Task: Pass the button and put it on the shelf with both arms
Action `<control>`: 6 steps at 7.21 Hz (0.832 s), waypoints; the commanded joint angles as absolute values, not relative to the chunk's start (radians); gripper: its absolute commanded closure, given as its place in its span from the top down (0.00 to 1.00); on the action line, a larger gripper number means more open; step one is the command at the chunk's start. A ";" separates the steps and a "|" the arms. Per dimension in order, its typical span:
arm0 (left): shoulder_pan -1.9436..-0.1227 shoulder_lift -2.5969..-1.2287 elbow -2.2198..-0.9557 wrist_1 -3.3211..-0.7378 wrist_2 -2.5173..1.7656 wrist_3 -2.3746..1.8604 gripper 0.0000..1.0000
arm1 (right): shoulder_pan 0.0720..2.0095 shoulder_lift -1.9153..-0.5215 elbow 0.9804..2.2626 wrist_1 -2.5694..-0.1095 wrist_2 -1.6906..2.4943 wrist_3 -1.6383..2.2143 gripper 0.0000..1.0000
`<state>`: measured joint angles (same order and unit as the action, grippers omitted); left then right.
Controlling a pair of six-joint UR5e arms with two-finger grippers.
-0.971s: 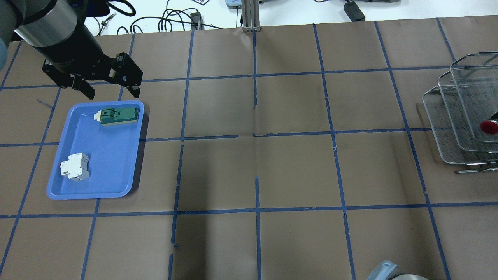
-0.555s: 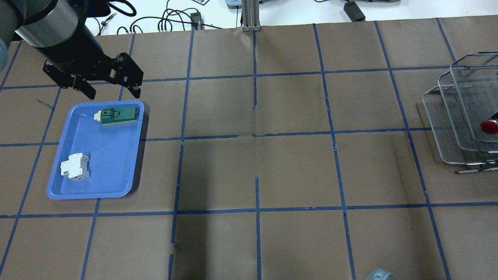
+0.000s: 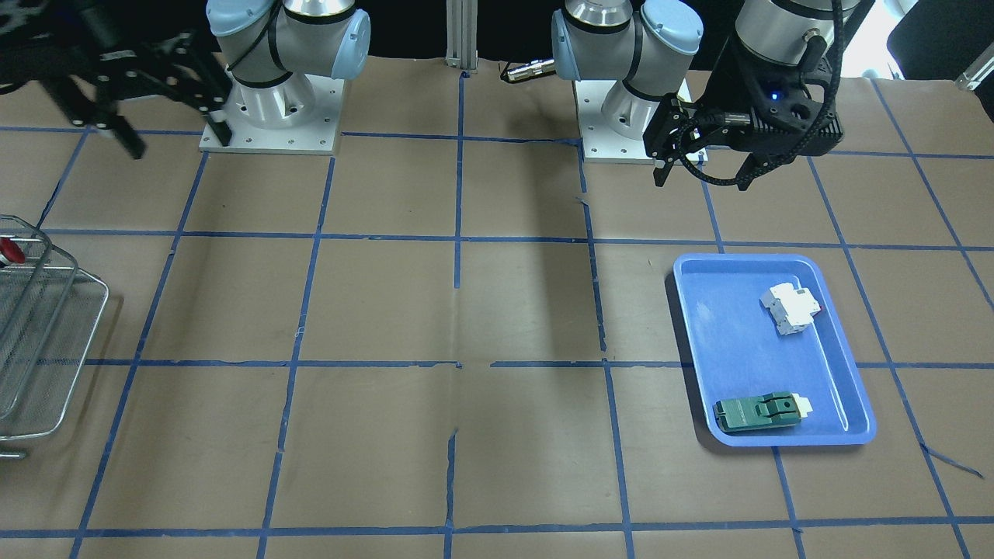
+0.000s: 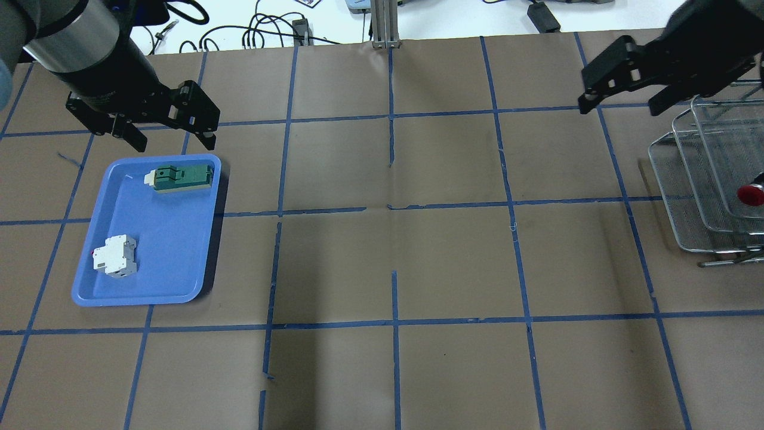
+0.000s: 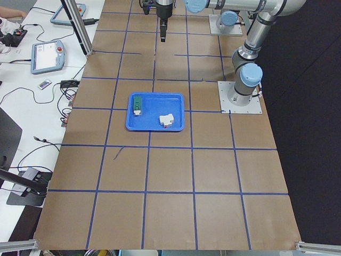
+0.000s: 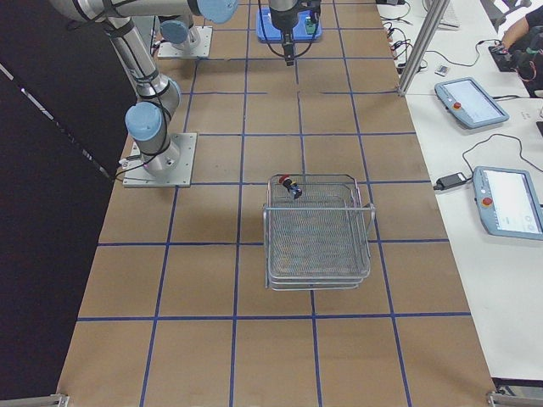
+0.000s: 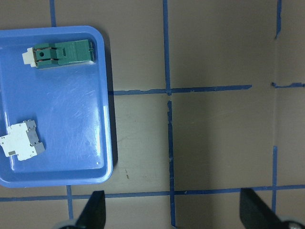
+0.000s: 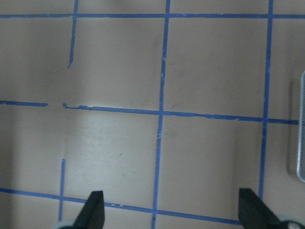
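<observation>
The button [image 4: 750,194], with its red cap, lies in an upper basket of the wire-mesh shelf [image 4: 680,197] at the table's right edge. It also shows in the front view [image 3: 9,250] and in the right side view [image 6: 290,183]. My right gripper [image 4: 621,109] is open and empty, up in the air just left of the shelf's far corner. My left gripper [image 4: 173,144] is open and empty, above the far edge of the blue tray [image 4: 173,239]. Both wrist views show open fingers, the left one with the blue tray and its two parts, the right one over bare table.
The blue tray holds a green flat module [image 4: 179,177] at its far end and a white breaker block [image 4: 114,255] nearer the robot. Cables and operator consoles lie beyond the table's far edge. Brown paper with blue tape lines covers the table.
My right gripper has come into the overhead view at the top right beside the shelf; earlier only a bit of that arm showed at the bottom edge. The left gripper has stayed put.
</observation>
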<state>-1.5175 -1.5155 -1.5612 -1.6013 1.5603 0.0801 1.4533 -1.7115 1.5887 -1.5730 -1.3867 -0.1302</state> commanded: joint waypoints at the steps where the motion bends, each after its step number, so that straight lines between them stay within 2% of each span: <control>1: -1.519 -1.516 -1.563 -1.600 1.560 0.081 1.00 | 1.542 -1.683 1.586 -1.617 -1.524 -0.057 1.00; 3: -1.519 -1.516 -1.565 -1.600 1.560 0.080 1.00 | 1.542 -1.626 1.525 -1.615 -1.520 -0.043 1.00; 6: -1.517 -1.516 -1.566 -1.600 1.562 0.081 1.00 | 1.546 -1.601 1.517 -1.612 -1.529 -0.043 1.00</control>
<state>-1.5184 -1.5156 -1.5658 -1.6000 1.5611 0.0812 1.5455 -1.6057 1.5194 -1.6132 -1.5264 -0.0436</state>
